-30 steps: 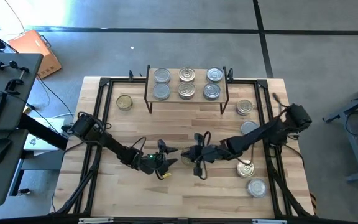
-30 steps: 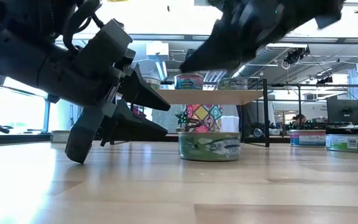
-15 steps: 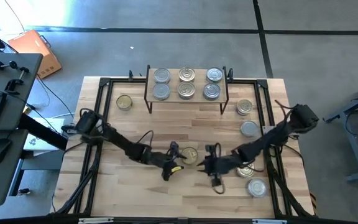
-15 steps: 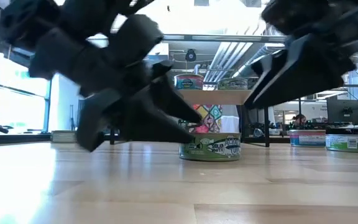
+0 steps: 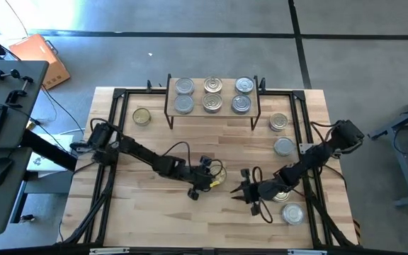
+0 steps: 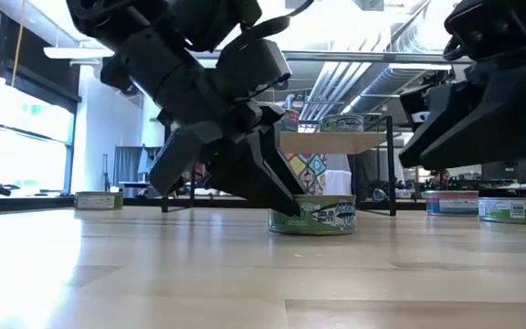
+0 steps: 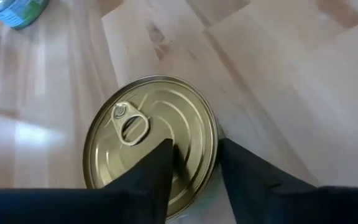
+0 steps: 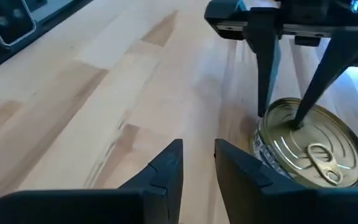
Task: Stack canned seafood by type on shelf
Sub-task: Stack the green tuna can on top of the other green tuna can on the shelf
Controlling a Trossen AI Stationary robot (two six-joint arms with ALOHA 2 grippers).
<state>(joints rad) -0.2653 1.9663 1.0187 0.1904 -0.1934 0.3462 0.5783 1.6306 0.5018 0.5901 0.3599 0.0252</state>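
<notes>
Left wrist view: your left hand (image 7: 191,163) is closing on the round gold pull-ring tin's (image 7: 148,127) rim; right hand (image 8: 197,158) sits slightly parted, empty.

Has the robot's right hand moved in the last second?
Yes. In the high view the right hand has drawn back from mid-table toward the near right corner, farther from the shelf.

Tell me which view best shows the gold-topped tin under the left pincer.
The left wrist view: the gold-topped tin fills it, pull-ring up. The right wrist view shows it farther off, with the left pincer closing on its rim. The low view shows its label, the high view little.
</notes>
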